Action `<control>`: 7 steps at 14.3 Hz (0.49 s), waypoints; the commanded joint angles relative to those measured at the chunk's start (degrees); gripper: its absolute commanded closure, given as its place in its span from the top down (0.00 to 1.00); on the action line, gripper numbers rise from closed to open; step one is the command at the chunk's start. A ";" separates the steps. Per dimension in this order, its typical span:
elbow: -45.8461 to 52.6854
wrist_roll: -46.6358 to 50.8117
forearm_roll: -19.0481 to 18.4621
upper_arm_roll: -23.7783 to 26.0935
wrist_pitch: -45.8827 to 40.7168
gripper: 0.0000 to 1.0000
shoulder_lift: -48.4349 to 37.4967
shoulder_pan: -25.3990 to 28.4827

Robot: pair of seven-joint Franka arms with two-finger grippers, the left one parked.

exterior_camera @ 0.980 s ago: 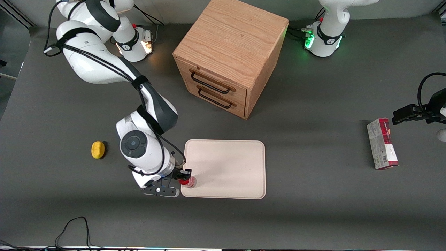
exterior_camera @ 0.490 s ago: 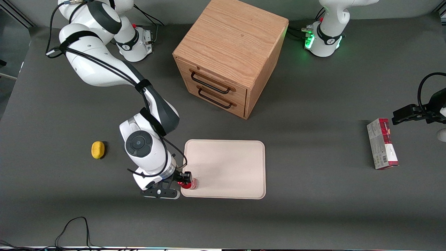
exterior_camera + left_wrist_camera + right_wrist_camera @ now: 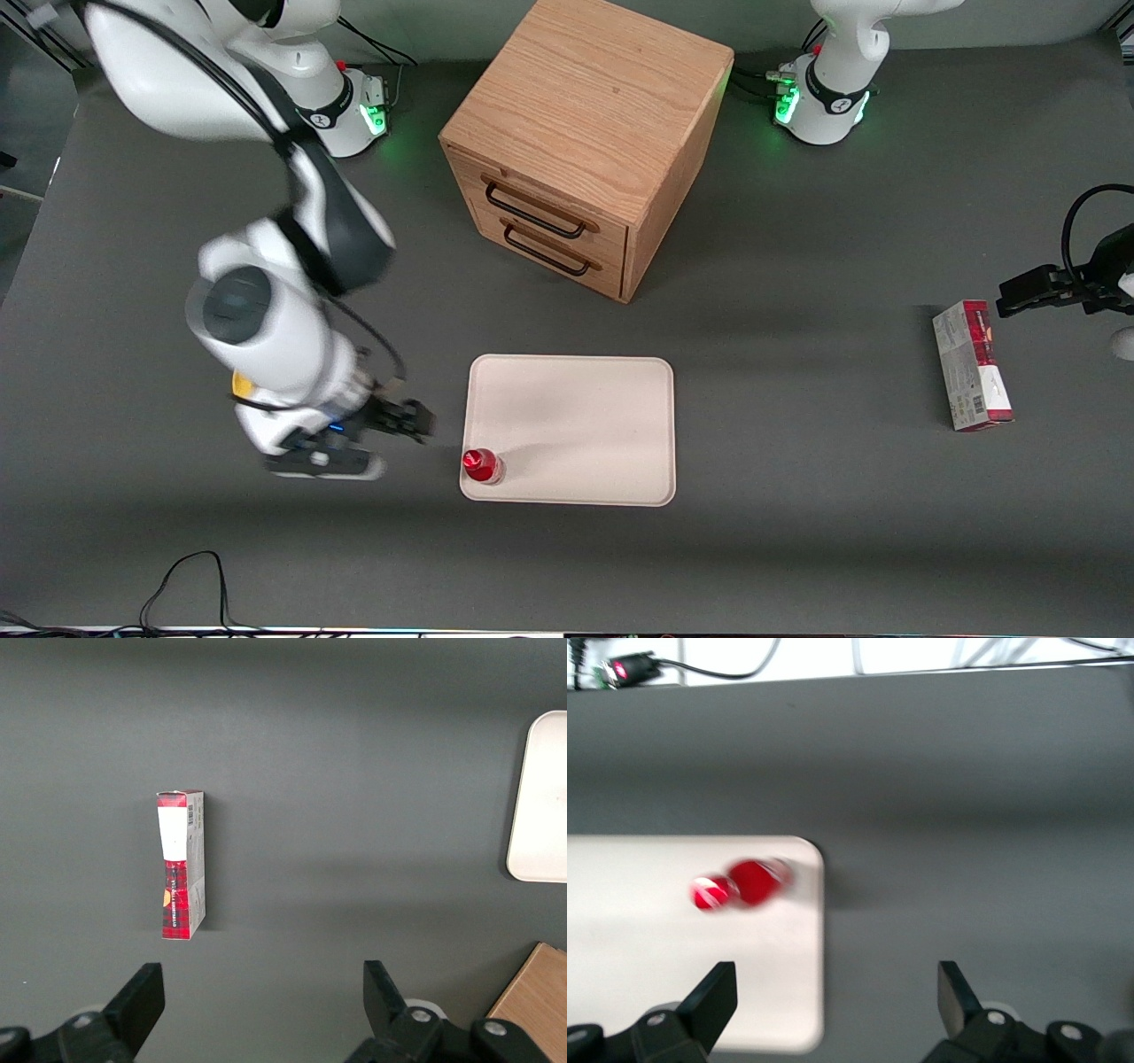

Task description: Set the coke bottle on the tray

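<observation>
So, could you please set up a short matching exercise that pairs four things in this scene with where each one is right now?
Things:
1. coke bottle
2. gripper
3. carton
4. cabinet

Places:
A. lying on the table toward the parked arm's end
B. standing upright in a corner of the tray, the one nearest the front camera at the working arm's end
C. open, beside the tray, touching nothing
D. on the table, farther from the front camera than the tray

Pairs: 1-B, 2-C, 3-A, 4-D
</observation>
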 commanded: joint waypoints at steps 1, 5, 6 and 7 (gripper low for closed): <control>-11.78 -16.36 8.57 -8.10 -4.21 1.00 -12.42 -1.56; -25.13 -23.64 10.80 -13.74 -5.27 1.00 -25.25 -4.03; -27.51 -23.64 10.27 -14.27 -6.67 1.00 -27.89 -4.20; -29.54 -23.64 9.66 -15.15 -8.25 1.00 -30.44 -4.29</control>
